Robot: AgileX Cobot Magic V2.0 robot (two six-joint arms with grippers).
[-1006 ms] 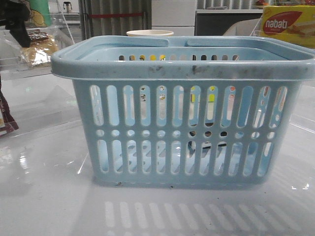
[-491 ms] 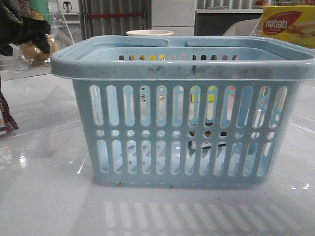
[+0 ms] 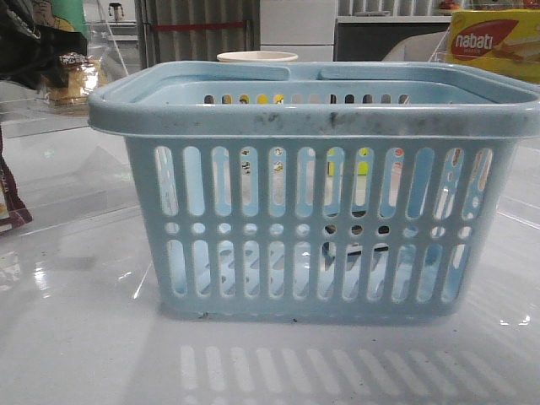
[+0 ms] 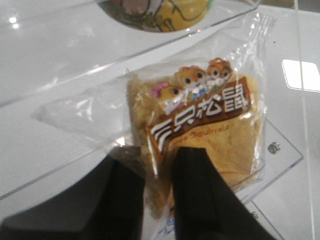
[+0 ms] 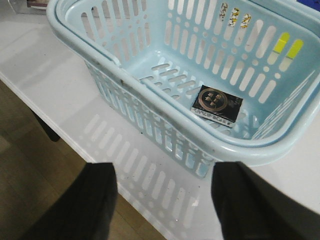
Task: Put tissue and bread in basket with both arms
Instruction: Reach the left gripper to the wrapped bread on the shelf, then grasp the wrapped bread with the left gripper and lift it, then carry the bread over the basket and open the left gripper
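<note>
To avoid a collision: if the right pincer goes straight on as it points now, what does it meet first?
Probably the white table just outside the basket, near its long wall; depth is unclear. The right pincer is open and empty.

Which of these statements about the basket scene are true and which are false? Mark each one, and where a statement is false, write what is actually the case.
1. The tissue lies inside the basket. True.
2. The bread is already in the basket. False: it is outside the basket, between the left gripper's fingers.
3. The right gripper holds a packet. False: it is open and empty.
4. The basket is light blue with vertical slots. True.
5. A yellow nabati box stands behind the basket, to the right. True.
</note>
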